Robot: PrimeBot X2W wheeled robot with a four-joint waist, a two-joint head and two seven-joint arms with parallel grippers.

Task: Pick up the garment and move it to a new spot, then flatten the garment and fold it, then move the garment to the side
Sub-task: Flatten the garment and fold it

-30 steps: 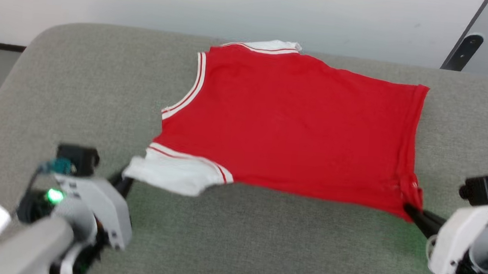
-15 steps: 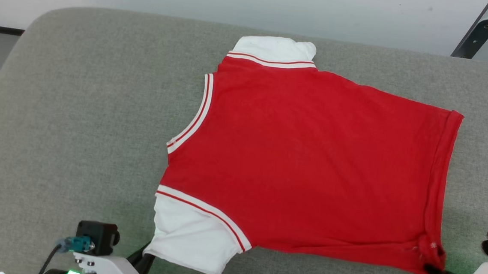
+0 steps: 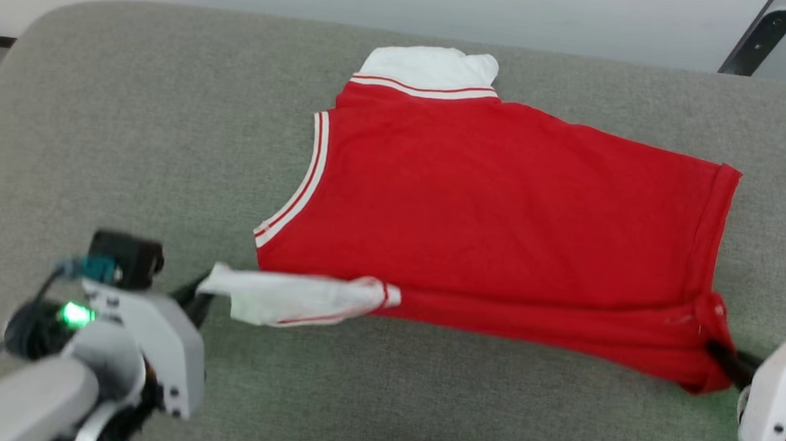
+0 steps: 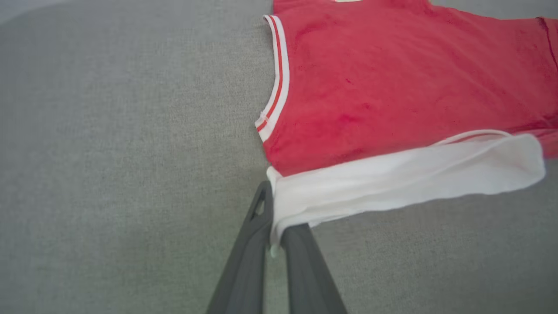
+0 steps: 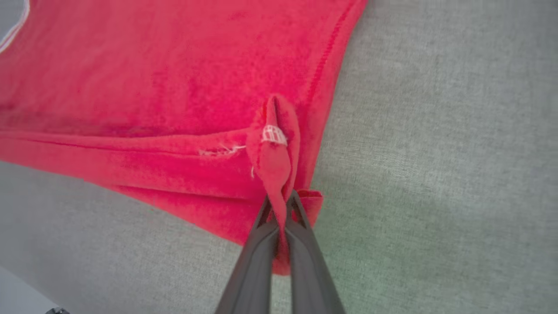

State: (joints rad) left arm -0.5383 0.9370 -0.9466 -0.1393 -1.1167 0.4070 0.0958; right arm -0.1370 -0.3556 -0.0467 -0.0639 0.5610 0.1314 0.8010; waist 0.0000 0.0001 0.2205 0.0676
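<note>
Since the red fabric jersey [image 3: 504, 207] looked limp, the left pincer [image 4: 277, 218] gripped its white sleeve [image 4: 392, 179]. The right pincer [image 5: 280, 205] clamped its hem corner [image 5: 274, 148].

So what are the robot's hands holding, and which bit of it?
Both hold the shirt. The left gripper is shut on the end of the white sleeve; the right gripper is shut on the red bottom corner.
</note>
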